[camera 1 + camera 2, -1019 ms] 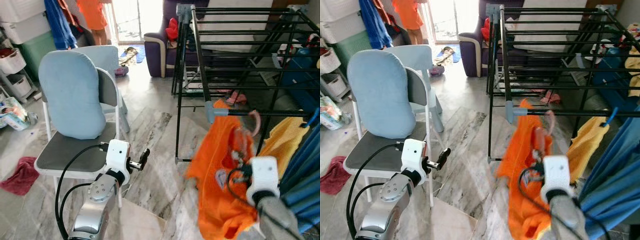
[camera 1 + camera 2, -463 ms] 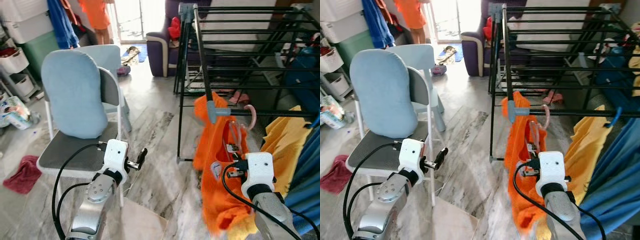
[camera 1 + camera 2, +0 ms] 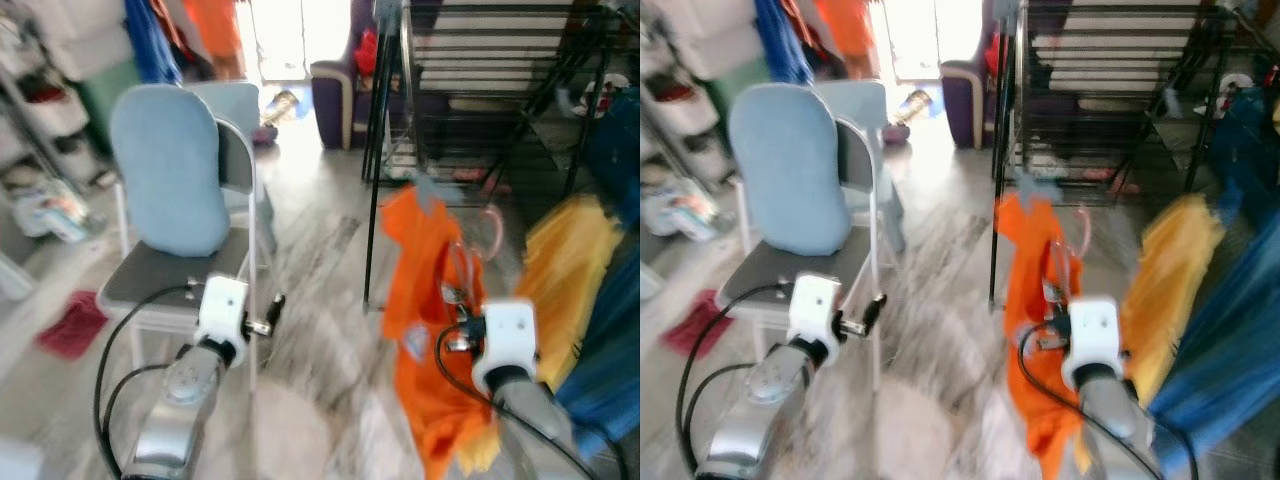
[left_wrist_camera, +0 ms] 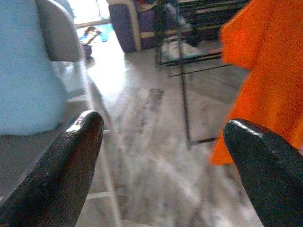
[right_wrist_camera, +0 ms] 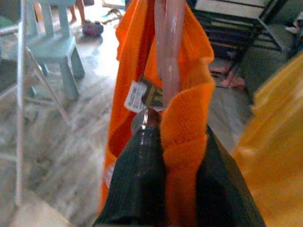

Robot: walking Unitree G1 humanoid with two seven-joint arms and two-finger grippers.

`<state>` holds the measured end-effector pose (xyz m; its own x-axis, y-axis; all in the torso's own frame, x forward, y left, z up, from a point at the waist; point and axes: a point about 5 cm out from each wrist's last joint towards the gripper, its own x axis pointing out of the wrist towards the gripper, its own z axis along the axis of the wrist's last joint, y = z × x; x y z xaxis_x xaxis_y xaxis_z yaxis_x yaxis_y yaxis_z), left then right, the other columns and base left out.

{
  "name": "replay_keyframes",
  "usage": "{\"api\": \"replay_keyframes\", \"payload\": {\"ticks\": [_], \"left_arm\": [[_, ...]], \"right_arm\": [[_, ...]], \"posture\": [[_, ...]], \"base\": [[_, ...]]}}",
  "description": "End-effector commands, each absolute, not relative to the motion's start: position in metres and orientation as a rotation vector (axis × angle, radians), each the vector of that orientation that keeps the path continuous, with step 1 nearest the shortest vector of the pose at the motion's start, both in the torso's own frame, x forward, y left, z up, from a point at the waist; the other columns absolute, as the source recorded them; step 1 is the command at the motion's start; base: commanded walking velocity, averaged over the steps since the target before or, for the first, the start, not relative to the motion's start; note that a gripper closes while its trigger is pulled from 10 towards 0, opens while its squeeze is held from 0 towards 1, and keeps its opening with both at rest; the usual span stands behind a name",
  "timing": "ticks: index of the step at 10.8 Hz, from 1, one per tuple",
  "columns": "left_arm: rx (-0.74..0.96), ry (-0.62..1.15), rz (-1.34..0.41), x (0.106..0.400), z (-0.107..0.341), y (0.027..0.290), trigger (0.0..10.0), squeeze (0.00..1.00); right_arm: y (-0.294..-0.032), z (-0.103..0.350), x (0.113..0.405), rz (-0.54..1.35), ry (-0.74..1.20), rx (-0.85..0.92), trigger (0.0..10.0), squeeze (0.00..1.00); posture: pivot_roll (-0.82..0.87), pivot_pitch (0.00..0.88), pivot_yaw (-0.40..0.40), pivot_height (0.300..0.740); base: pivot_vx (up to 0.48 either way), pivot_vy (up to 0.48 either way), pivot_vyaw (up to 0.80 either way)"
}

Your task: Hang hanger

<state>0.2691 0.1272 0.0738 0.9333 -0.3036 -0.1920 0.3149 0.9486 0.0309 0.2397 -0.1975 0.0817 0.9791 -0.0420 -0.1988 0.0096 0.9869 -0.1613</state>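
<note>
An orange shirt (image 3: 425, 300) hangs on a pink hanger (image 5: 168, 47), whose hook (image 3: 492, 228) sits close under the front rail of the black drying rack (image 3: 470, 60). Blur hides whether the hook rests on the rail. My right gripper (image 5: 175, 156) is shut on a fold of the shirt's collar, well below the hook. In the eye views its white wrist (image 3: 505, 340) is right of the shirt. My left gripper (image 4: 163, 126) stands open and empty, low in front of the chair (image 3: 170, 170).
A folding chair with a blue cushion stands at my left. A yellow garment (image 3: 565, 260) and a blue one (image 3: 615, 340) hang right of the shirt. A red cloth (image 3: 70, 325) lies on the marble floor. A purple sofa (image 3: 340, 85) and a person (image 3: 215, 25) are at the back.
The whole picture has shifted and blurred, so the camera moved. The shirt swung left toward the rack's front corner earlier and my right gripper still holds it. The left arm has moved a little.
</note>
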Motion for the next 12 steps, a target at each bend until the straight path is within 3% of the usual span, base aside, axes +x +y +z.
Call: {"api": "replay_keyframes", "payload": {"ticks": [1,12], "left_arm": [[0.079,0.18,-0.308,0.271,0.076,0.13,10.0,0.0],[0.078,0.178,-0.314,0.27,0.076,0.126,10.0,0.0]], "right_arm": [[-0.195,0.089,0.243,-0.033,0.163,-0.156,10.0,0.0],[-0.199,0.097,0.266,-0.058,0.15,-0.133,10.0,0.0]], "posture": [[-0.09,0.0,0.027,0.74],[-0.1,0.0,0.02,0.74]], "base": [[-0.36,0.0,0.0],[-0.388,0.0,0.0]]}}
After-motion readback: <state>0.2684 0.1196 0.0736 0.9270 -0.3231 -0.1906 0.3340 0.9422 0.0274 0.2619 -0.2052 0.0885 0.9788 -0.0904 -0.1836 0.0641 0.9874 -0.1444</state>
